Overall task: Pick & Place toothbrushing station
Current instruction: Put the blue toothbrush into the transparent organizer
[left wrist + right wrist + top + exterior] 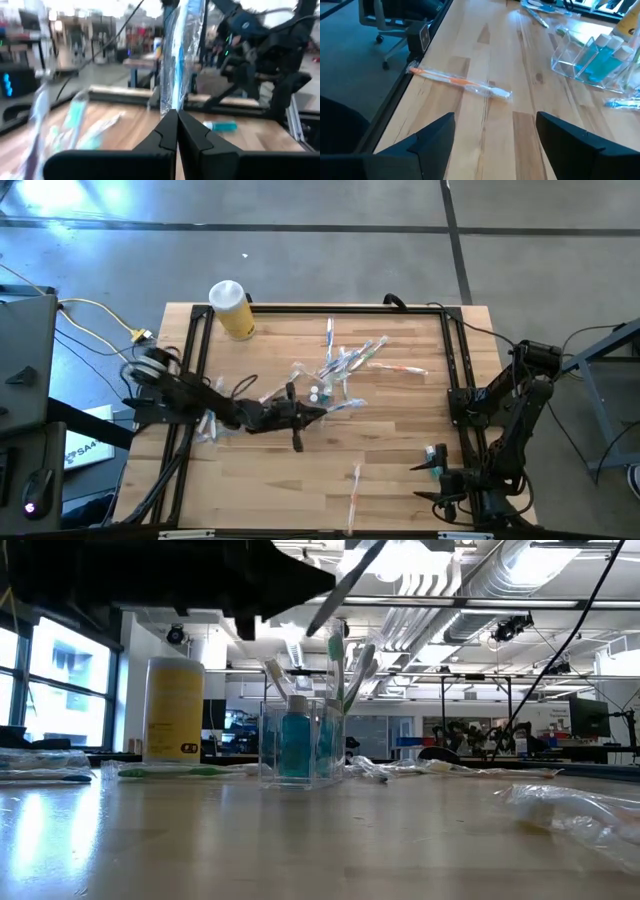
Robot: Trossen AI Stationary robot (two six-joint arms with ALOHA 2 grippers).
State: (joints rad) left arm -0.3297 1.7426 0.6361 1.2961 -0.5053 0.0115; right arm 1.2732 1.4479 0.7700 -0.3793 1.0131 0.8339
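Yellow bottle [231, 310] with white cap stands upright at the far-left corner of the wooden tabletop [400, 450]. Grey concrete floor [320, 260] beyond that tabletop.

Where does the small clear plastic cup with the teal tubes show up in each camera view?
High view: small clear plastic cup, table centre.
Low view: centre, upright.
Left wrist view: cannot tell.
Right wrist view: upper right.
Shared landmark: large yellow bottle with white cap, left of the cup in the low view.

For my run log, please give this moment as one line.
left claw: shut on wrapped brush, above table centre | right claw: open, waiting at table edge | cup: upright, holds tubes and brushes
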